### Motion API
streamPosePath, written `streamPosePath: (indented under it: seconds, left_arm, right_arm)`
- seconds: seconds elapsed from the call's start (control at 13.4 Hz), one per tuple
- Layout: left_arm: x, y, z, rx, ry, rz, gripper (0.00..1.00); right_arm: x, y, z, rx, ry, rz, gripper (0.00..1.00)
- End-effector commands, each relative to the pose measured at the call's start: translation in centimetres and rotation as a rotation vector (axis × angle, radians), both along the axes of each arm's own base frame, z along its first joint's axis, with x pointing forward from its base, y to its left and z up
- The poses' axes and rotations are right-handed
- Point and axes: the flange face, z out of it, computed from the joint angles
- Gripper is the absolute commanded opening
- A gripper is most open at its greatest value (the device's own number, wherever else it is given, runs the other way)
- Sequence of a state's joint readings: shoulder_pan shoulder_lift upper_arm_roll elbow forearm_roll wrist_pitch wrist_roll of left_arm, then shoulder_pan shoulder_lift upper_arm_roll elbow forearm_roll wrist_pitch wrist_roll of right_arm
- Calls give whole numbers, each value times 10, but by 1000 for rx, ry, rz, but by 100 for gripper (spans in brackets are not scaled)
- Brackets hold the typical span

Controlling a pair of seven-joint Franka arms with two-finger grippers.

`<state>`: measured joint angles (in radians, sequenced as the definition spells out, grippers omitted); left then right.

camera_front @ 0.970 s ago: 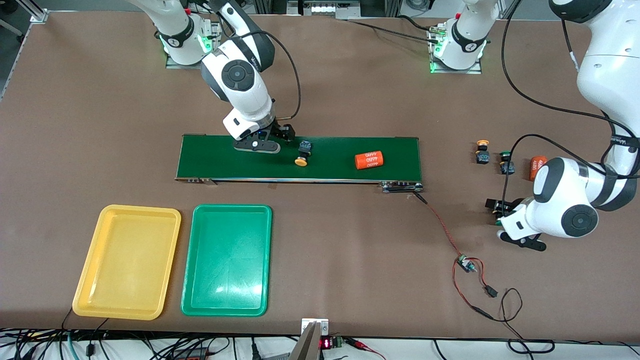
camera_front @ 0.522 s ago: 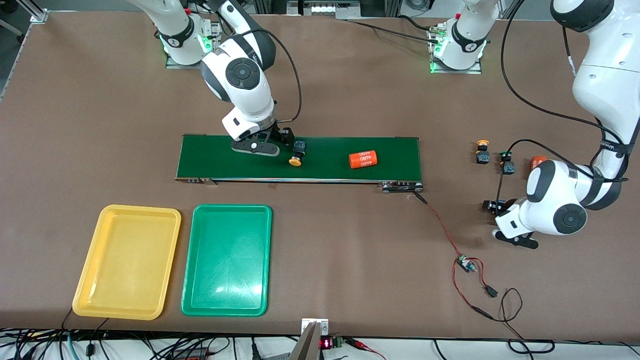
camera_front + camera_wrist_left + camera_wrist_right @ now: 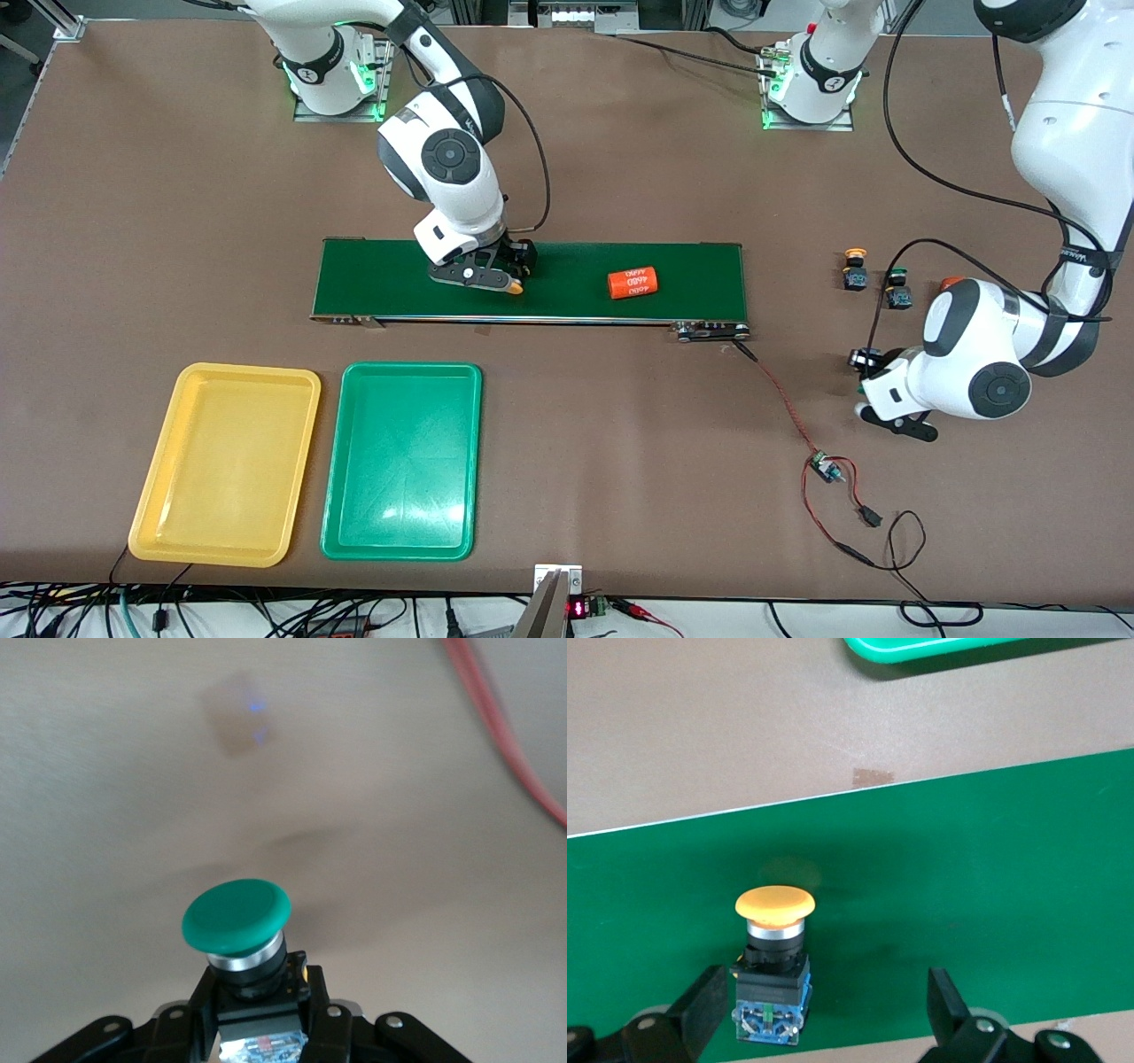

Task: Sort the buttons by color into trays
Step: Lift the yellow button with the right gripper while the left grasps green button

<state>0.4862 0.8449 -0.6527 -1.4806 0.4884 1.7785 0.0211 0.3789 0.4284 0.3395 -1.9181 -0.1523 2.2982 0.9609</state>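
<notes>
My left gripper is shut on the dark body of a green-capped button, low over the bare table at the left arm's end. My right gripper is open and down on the conveyor belt. A yellow-capped button lies on its side between the fingers, close to one of them. In the front view only its cap shows under that gripper. Two more buttons, one yellow and one green, stand on the table beside the belt's end. The yellow tray and the green tray are empty.
An orange cylinder with white print lies on the belt. Another one is mostly hidden by the left arm. A red-black wire with a small board runs from the belt's end toward the front camera.
The left gripper shut on the green button and shifted a little toward the belt. The belt carried the yellow button and the cylinder toward the right arm's end; the right gripper moved over the button.
</notes>
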Motion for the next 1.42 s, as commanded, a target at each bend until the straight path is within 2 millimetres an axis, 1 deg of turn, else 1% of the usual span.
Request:
streamPosePath:
  seconds: [0.0,0.07,0.22,0.3,0.37,0.45,0.52,0.6,0.75,0.82,0.97,1.04,1.12,1.19,1.27,1.34]
  left_arm:
    - [-15,-44,38,-54,104,32,22]
    - [-20,-61,42,-74,136,56,22]
    - [-35,-99,51,-135,188,61,22]
    - [-42,-109,48,-160,220,88,22]
    - [-47,-124,49,-192,242,101,23]
    - [-55,-141,47,-207,257,98,23]
    - [-67,-162,45,-224,268,105,23]
    - [-81,-185,46,-228,271,114,23]
    - [-97,-220,46,-199,264,185,23]
    - [-101,-237,46,-198,249,191,23]
    - [-105,-257,39,-212,224,199,24]
    - [-116,-270,29,-206,218,186,24]
    - [-115,-267,22,-190,215,208,34]
    - [-112,-261,21,-185,218,219,69]
    - [-111,-258,24,-176,224,217,100]
    - [-109,-256,31,-162,226,214,100]
  right_arm:
    - [3,5,-10,-14,9,-11,100]
    - [3,4,-15,-18,14,-11,100]
    - [7,6,-19,-14,17,-11,100]
    - [8,7,-22,-15,21,-11,100]
    - [11,6,-24,-14,22,-14,100]
    - [11,5,-27,-17,27,-10,96]
    - [12,4,-27,-17,27,-10,86]
    - [13,2,-27,-17,27,-10,74]
    - [15,1,-27,-17,27,-9,42]
    - [16,-1,-27,-18,26,-11,30]
    - [19,-5,-26,-17,25,-19,12]
    - [25,-5,-20,-12,16,-16,9]
    - [32,-8,-10,-12,11,-23,9]
    - [41,-13,2,-22,13,-34,8]
    - [52,-16,19,-37,20,-33,8]
    - [63,-22,39,-53,30,2,8]
